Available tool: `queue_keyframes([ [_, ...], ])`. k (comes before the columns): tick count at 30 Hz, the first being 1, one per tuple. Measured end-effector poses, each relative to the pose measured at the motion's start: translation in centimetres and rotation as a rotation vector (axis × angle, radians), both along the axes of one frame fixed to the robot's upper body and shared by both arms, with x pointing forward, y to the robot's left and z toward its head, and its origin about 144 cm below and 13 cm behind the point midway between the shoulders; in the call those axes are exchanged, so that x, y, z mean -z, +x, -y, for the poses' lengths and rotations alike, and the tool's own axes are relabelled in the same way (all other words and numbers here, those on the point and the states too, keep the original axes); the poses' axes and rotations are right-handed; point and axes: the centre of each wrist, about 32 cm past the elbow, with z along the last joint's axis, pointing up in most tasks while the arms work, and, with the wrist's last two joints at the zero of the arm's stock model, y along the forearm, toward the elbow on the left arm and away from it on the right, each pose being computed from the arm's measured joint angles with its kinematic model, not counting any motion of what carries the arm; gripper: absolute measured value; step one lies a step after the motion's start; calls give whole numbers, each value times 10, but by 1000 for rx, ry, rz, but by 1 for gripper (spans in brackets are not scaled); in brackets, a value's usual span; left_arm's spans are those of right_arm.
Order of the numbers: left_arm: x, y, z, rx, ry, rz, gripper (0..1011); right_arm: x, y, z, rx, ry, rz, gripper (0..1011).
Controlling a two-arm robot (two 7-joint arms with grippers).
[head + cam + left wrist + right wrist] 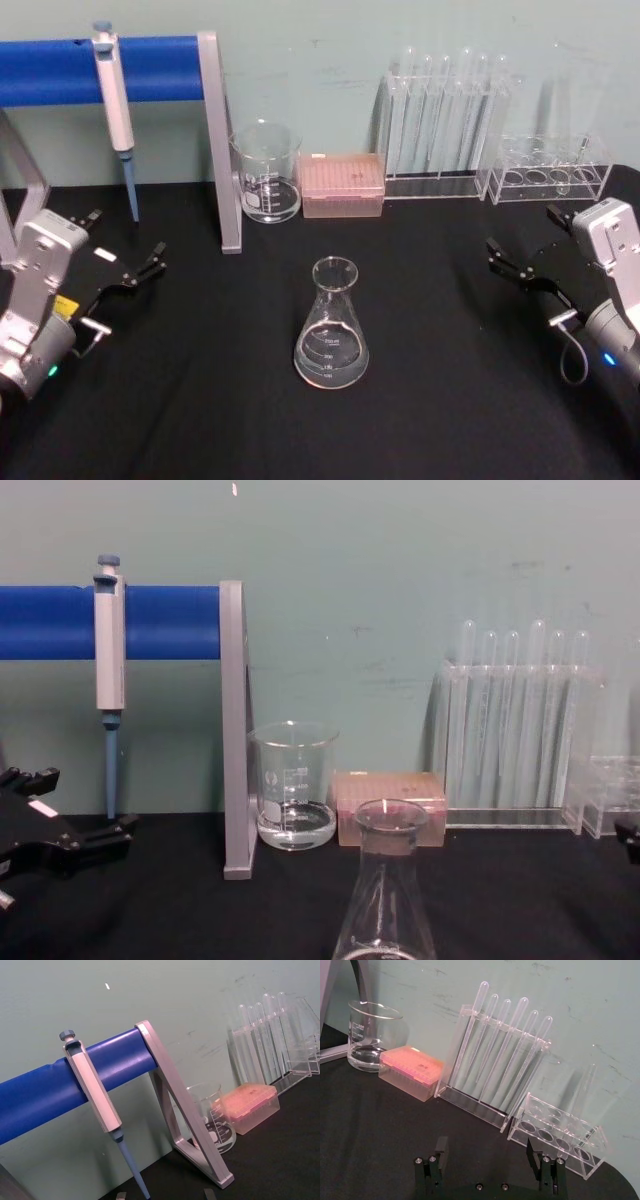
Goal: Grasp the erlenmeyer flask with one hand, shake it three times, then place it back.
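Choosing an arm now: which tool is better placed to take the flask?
Right, probably. The right tool is open with a clear line to the flask; the left tool sits near the stand post.
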Motion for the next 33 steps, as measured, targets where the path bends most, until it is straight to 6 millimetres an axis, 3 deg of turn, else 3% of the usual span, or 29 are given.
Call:
queue_keyframes([
  [33,0,0,0,0,0,0,1001,-3,-2,9,-15,15,37,1002],
])
